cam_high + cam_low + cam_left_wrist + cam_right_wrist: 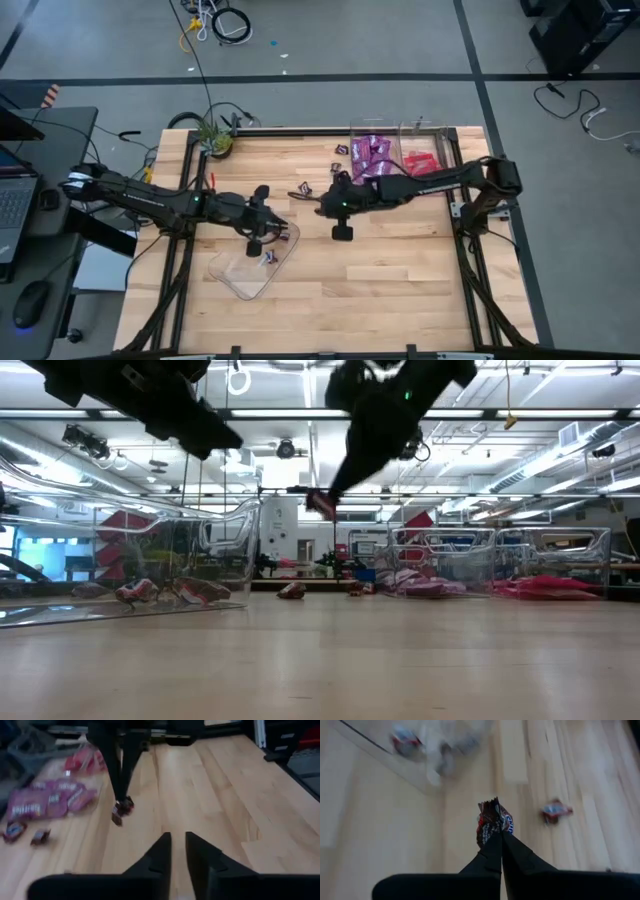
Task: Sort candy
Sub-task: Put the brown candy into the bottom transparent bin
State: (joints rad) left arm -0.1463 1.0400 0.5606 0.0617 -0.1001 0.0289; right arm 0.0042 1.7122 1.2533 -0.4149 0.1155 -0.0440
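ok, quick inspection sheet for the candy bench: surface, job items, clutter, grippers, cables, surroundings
Surface: wooden table, bare near its front.
Job's things: purple packets and red packets in the clear trays at the back; brown pieces in the front tray; loose pieces beside the back trays.
Clutter: small plant at the back left corner.
Grippers: right gripper shut on a brown wrapped candy, lifted off the table; left gripper slightly open, empty, above the front tray.
Cables: coils on the floor; leads near the plant.
Surroundings: laptop and mouse on the side desk.
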